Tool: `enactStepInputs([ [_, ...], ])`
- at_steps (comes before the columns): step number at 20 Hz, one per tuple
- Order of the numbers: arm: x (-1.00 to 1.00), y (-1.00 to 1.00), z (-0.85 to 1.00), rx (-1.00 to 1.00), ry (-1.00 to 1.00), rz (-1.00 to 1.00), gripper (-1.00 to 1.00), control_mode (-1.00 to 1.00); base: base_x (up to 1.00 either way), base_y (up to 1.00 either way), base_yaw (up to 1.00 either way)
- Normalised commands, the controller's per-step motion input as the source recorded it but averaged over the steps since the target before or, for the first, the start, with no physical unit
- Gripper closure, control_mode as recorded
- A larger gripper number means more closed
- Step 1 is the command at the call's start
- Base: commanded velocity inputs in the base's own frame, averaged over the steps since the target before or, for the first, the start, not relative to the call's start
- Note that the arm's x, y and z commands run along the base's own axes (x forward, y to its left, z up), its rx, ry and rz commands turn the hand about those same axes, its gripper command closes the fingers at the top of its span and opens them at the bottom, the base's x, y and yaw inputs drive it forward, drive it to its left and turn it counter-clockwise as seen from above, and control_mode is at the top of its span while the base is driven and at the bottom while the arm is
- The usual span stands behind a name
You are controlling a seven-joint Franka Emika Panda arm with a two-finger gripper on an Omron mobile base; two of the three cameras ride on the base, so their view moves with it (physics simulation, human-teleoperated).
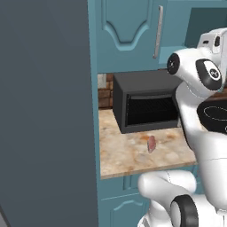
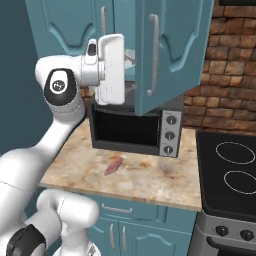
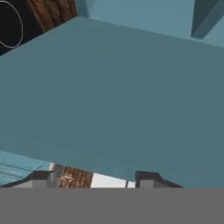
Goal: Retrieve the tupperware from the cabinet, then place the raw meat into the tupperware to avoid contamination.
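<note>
Teal kitchen, marble counter (image 2: pixel 150 180), cabinet (image 2: pixel 170 50) door swung open.
Retrieval step: gripper (image 3: pixel 89 178) spread, at the cabinet; tupperware (image 2: pixel 129 56) on its shelf, raw meat (image 2: pixel 113 166) before the microwave (image 2: pixel 135 127). Next, reach inside, I judge.

Speckled counter (image 2: pixel 165 185), microwave (image 2: pixel 135 127) at back, raw meat (image 2: pixel 113 166) in front

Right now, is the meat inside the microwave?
No, the meat lies on the counter in front of the microwave.

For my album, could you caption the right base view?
Arm reaches into the open cabinet above the microwave; meat waits on the counter.
</note>
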Motion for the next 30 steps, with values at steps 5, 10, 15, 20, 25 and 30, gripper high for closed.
enactStepInputs([
  [5,0.00,-0.77,-0.37,-0.01,0.00,-0.23,-1.00,-1.00,0.00,0.00,0.00],
  [10,0.00,-0.80,-0.37,-0.01,0.00,-0.24,-1.00,-1.00,0.00,0.00,0.00],
  [15,0.01,-0.84,-0.35,-0.01,0.00,-0.23,-1.00,-1.00,0.00,0.00,0.00],
  [20,0.04,-0.83,-0.33,-0.01,0.00,-0.22,-1.00,-1.00,0.00,0.00,0.00],
  [25,0.06,-0.79,-0.30,-0.02,0.00,-0.20,-1.00,-1.00,0.00,0.00,0.00],
  [30,0.03,-0.67,-0.21,0.00,0.02,-0.16,-1.00,-1.00,0.00,0.00,0.00],
])
